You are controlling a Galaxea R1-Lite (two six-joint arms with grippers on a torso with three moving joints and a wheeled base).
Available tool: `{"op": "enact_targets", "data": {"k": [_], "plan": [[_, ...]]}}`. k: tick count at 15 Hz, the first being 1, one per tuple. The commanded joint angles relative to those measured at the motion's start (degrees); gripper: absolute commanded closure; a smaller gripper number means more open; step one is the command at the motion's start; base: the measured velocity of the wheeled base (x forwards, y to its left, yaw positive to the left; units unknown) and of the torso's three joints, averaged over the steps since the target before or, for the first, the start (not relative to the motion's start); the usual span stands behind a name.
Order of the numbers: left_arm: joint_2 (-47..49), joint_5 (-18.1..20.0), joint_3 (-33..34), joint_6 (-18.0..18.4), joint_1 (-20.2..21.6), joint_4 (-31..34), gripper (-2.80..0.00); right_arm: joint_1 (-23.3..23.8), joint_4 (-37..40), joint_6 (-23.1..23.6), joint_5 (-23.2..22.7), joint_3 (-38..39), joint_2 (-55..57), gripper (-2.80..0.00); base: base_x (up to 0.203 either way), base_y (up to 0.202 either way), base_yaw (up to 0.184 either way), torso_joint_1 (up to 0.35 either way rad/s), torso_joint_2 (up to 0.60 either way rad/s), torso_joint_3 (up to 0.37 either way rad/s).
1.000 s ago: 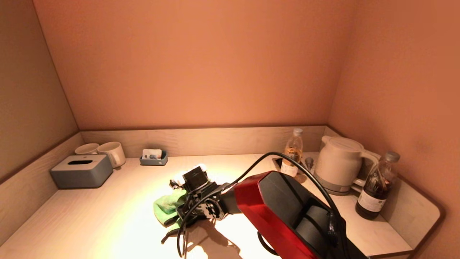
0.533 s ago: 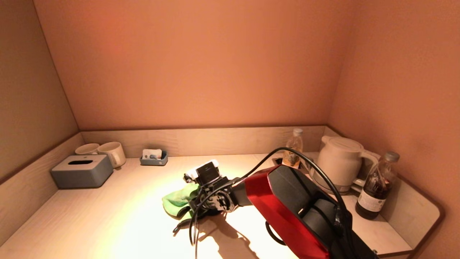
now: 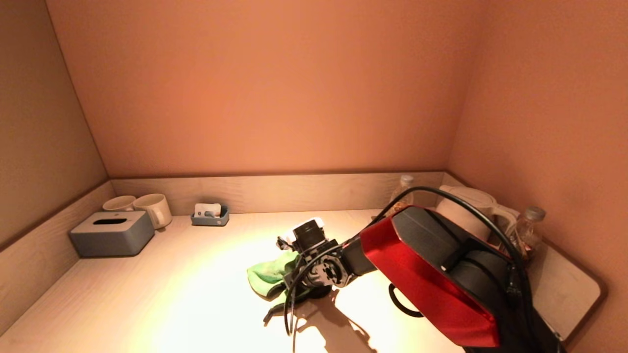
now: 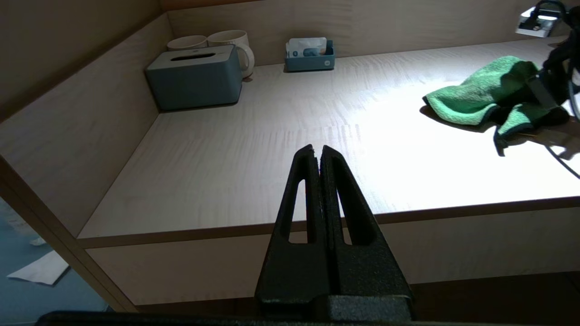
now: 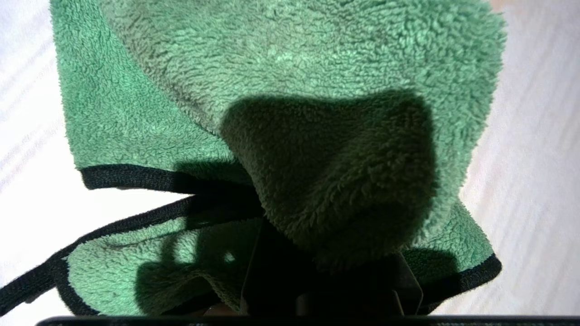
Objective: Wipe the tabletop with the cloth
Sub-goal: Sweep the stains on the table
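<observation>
The green cloth (image 3: 267, 277) with black trim lies bunched on the light wooden tabletop (image 3: 162, 299), near the middle. My right gripper (image 3: 293, 284) presses down at the cloth's right end and is shut on it. In the right wrist view the cloth (image 5: 290, 90) fills the picture and hides the fingers. The cloth also shows in the left wrist view (image 4: 480, 93), at the far right. My left gripper (image 4: 316, 149) is shut and empty, parked above and in front of the table's front edge.
A grey tissue box (image 3: 110, 233) and two white mugs (image 3: 152, 208) stand at the back left. A small grey tray (image 3: 211, 214) sits against the back wall. A white kettle (image 3: 463, 198) and two bottles (image 3: 529, 220) stand at the back right, partly behind my right arm.
My right arm has dragged the green cloth to the right across the tabletop. The left arm has not moved.
</observation>
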State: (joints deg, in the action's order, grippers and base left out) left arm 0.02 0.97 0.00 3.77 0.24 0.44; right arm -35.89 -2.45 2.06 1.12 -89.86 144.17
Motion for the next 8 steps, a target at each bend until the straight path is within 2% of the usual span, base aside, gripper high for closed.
{"op": "enact_targets", "data": {"k": [1, 2, 4, 6, 8], "plan": [[-0.02, 0.0, 0.0, 0.01, 0.02, 0.0, 0.0, 0.08, -3.47, 0.21, -0.25, 7.88, -4.89, 0.0, 0.0, 0.0, 0.0, 0.0, 0.0, 0.0], [-0.02, 0.0, 0.0, 0.01, 0.02, 0.0, 0.0, -0.15, -5.77, 0.34, -0.41, 11.95, -7.0, 0.0, 0.0, 0.0, 0.0, 0.0, 0.0, 0.0], [-0.02, 0.0, 0.0, 0.01, 0.02, 0.0, 0.0, -1.06, -8.7, 0.47, -0.62, 14.28, -8.75, 0.0, 0.0, 0.0, 0.0, 0.0, 0.0, 0.0], [-0.02, 0.0, 0.0, 0.01, 0.02, 0.0, 0.0, -4.8, -11.37, 0.38, -0.66, 18.98, -9.92, 0.0, 0.0, 0.0, 0.0, 0.0, 0.0, 0.0], [-0.02, 0.0, 0.0, 0.01, 0.02, 0.0, 0.0, -8.47, -12.33, 0.3, -0.68, 17.74, -9.4, 0.0, 0.0, 0.0, 0.0, 0.0, 0.0, 0.0]]}}
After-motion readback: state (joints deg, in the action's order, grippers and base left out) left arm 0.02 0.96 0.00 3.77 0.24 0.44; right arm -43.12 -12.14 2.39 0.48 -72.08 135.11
